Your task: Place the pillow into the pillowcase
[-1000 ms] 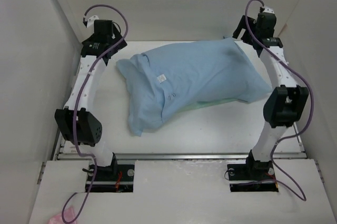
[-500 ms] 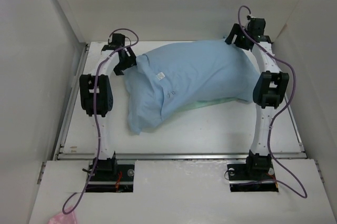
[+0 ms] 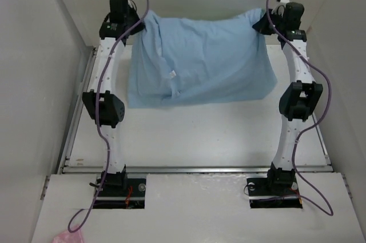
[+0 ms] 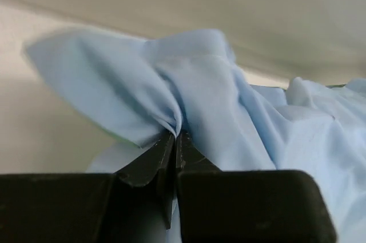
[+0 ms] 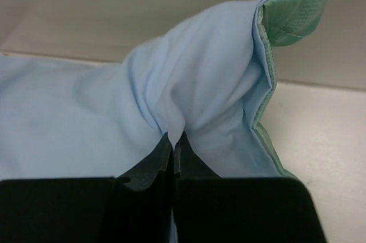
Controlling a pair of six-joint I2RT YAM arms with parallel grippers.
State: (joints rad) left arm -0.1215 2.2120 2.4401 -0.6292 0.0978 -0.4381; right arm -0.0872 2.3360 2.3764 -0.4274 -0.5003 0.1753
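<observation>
The light-blue pillowcase [image 3: 200, 60] hangs like a curtain at the back of the table, held up by its two upper corners. My left gripper [image 3: 139, 23] is shut on its left corner; in the left wrist view the gripper [image 4: 176, 133] pinches bunched blue cloth [image 4: 211, 94]. At the right corner my right gripper [image 3: 260, 17] is also shut on the cloth. The right wrist view shows this gripper [image 5: 173, 135] clamping a fold of the pillowcase [image 5: 189, 71], with a green inner edge [image 5: 291, 17] beside it. The pillow is hidden; no white cushion shows.
White enclosure walls stand close on the left [image 3: 40, 83], right [image 3: 343, 71] and back. The white table [image 3: 200, 134] lies in front of the hanging cloth, with a metal rail [image 3: 194, 168] at its near edge. A small white tag [image 3: 170, 74] sits on the cloth.
Both grippers went from open to shut on the pillowcase's far corners and moved toward the back wall. The pillowcase, lying slumped on the table before, now hangs stretched between them.
</observation>
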